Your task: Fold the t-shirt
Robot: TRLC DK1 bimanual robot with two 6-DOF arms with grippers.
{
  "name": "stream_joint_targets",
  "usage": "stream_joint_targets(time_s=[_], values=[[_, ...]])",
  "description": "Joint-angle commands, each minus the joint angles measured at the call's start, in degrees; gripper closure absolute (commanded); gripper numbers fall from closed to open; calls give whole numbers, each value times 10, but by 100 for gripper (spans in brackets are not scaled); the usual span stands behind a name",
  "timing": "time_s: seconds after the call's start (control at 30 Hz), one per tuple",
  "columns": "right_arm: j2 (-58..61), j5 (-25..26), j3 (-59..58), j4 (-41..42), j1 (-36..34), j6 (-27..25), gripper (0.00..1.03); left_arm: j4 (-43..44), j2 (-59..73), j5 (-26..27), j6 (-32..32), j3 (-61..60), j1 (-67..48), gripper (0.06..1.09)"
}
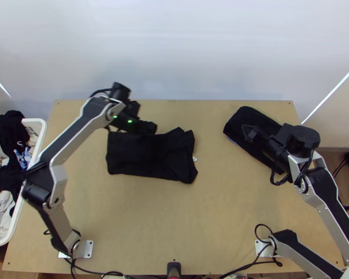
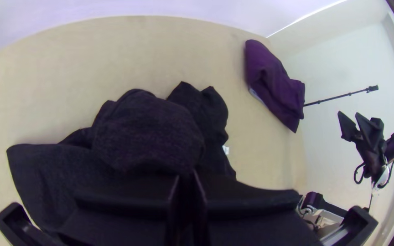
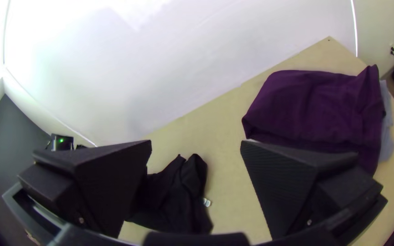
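Black folded t-shirt point(image 1: 142, 156), white tag point(image 1: 194, 159) at edge, probably a label

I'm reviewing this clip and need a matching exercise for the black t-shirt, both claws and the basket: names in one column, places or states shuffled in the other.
1. Black t-shirt
2. Left claw
3. Right claw
4. Basket

A. Fingers spread wide apart
B. At the table's left side, with clothes in it
C. Lying in a roughly rectangular shape, left of the table's middle
D. At the t-shirt's far edge

Right pairs: 1-C, 2-D, 3-A, 4-B
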Motion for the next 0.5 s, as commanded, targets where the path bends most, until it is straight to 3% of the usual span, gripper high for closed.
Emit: stream_joint_targets(time_s=[0.0, 0.03, 0.07, 0.13, 0.23, 0.47], values=[[24, 3, -2, 8, 12, 5, 12, 8, 88, -12, -48, 98, -74, 105], [30, 3, -1, 9, 12, 5, 12, 10, 105, -17, -53, 115, -85, 104], [33, 3, -1, 10, 12, 5, 12, 9, 122, -20, -60, 137, -98, 83], [39, 3, -6, 18, 12, 6, 12, 3, 146, -5, -53, 184, -125, 7], [53, 3, -18, 25, 25, 11, 12, 12, 136, -3, -68, 252, -148, 10], [117, 3, -63, 69, 86, 62, 5, 56, 60, -3, -78, 241, -112, 10]])
